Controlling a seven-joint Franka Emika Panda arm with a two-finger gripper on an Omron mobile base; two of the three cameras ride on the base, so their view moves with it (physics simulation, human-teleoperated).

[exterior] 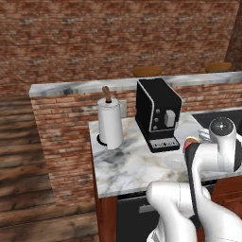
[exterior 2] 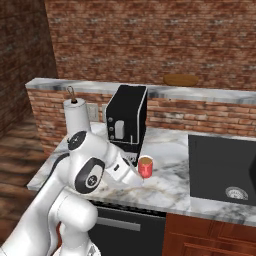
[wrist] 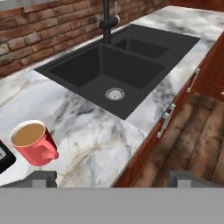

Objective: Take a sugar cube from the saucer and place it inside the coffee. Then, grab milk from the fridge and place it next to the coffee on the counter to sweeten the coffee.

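The coffee, a red mug of brown liquid, stands on the marble counter at the lower left of the hand view. My gripper hovers open over the counter's front edge, to the right of the mug, with nothing between its fingertips. From the base views, the mug stands just in front of the black coffee machine; my arm half covers the mug. The white saucer lies on the counter beside the arm. The sugar cube is hidden. The milk and the fridge are out of view.
A black double sink with a dark faucet lies beyond the mug. A paper towel roll stands left of the coffee machine. A brick wall carries a higher marble ledge. Below the counter edge are cabinet handles and wood floor.
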